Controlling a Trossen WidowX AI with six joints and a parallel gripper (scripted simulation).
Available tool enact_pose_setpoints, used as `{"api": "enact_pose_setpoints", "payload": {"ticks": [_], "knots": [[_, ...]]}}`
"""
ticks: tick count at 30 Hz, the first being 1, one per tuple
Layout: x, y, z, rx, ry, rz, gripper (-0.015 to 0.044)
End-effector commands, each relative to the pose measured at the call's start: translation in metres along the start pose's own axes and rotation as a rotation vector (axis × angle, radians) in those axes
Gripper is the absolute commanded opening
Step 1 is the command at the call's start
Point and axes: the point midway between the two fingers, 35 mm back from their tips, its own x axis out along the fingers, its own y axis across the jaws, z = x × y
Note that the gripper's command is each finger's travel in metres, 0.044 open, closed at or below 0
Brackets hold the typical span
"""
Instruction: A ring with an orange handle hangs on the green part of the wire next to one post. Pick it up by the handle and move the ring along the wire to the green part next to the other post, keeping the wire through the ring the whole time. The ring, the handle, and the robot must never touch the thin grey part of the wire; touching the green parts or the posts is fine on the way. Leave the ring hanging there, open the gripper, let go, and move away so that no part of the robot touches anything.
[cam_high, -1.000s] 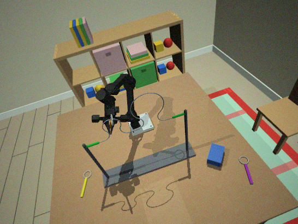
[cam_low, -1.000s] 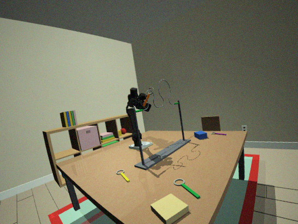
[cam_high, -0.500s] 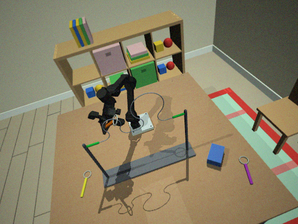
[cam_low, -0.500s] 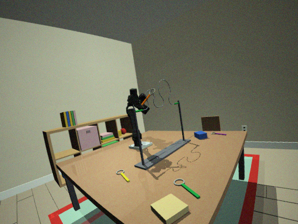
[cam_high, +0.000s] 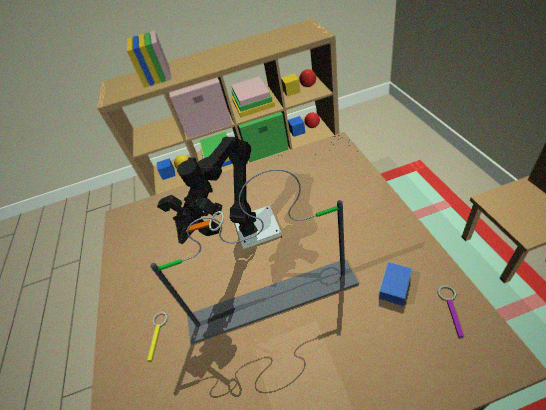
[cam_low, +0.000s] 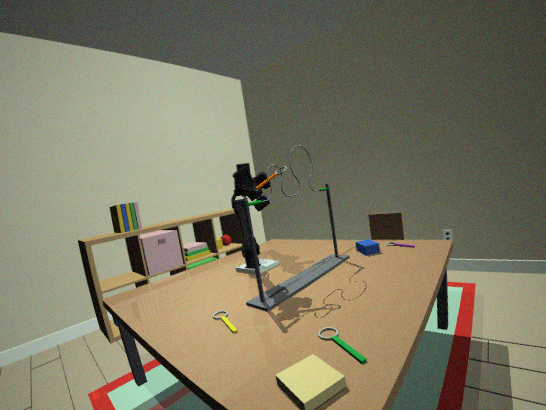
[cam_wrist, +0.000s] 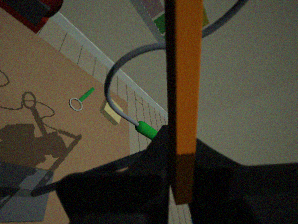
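Note:
My gripper (cam_high: 188, 230) (cam_low: 257, 188) (cam_wrist: 170, 130) is shut on the orange handle (cam_high: 199, 226) (cam_low: 266, 180) (cam_wrist: 188, 90). The ring (cam_high: 222, 220) (cam_low: 285, 168) appears to be around the grey wire (cam_high: 300, 192) (cam_low: 312, 172) (cam_wrist: 106, 85), on its curves toward the left post (cam_high: 175, 295) (cam_low: 255, 265); exact clearance is too small to tell. The ring is outside the wrist view. One green part (cam_high: 170, 264) (cam_low: 255, 203) (cam_wrist: 146, 130) is at the left post, close to my arm in the exterior view. The other green part (cam_high: 327, 211) (cam_low: 324, 189) is at the right post (cam_high: 342, 245) (cam_low: 332, 225).
A dark base bar (cam_high: 280, 299) (cam_low: 312, 279) joins the posts. A blue block (cam_high: 396, 281) (cam_low: 367, 246), a purple-handled ring tool (cam_high: 455, 319), a yellow one (cam_high: 154, 342) (cam_low: 229, 324), a green one (cam_low: 350, 349) and a pale yellow block (cam_low: 310, 377) lie on the table.

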Motion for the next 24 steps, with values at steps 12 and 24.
{"api": "enact_pose_setpoints", "payload": {"ticks": [12,24], "knots": [[-0.002,-0.028,0.004,-0.301,-0.033,-0.187,-0.0150],[-0.005,-0.046,0.012,-0.533,-0.060,-0.320,-0.0150]]}}
